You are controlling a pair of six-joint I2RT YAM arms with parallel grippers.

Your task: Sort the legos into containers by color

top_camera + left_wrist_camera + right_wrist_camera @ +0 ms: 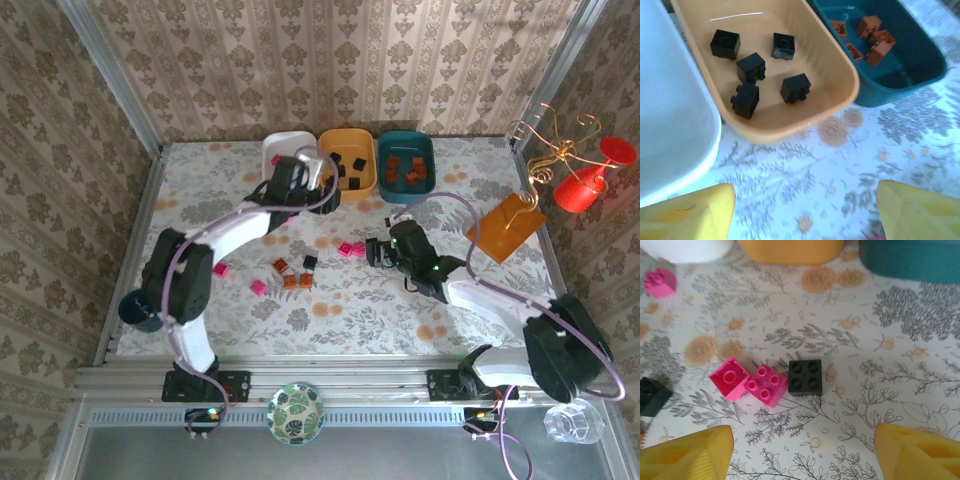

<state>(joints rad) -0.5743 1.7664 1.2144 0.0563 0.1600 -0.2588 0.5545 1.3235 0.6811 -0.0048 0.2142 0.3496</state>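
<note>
Black brick being lined up for the right gripper

The right gripper (804, 440) is being held with its fingers wide apart and nothing between them. Just ahead of it the black brick (805, 377) is lying studs up, close against a pink brick (766, 385) on its left. Because that side is being crowded, the wrist is probably best turned so that the near and far faces are being pinched and the pink neighbour is not being dragged along. Farther ahead, the orange-yellow tray (790, 250) is being offered as the likely drop point. The left gripper (805, 200) is likewise being held apart and empty, with five black bricks (747, 67) lying in that tray just ahead of it, and the teal tray (920, 75) ahead to its right.
</note>
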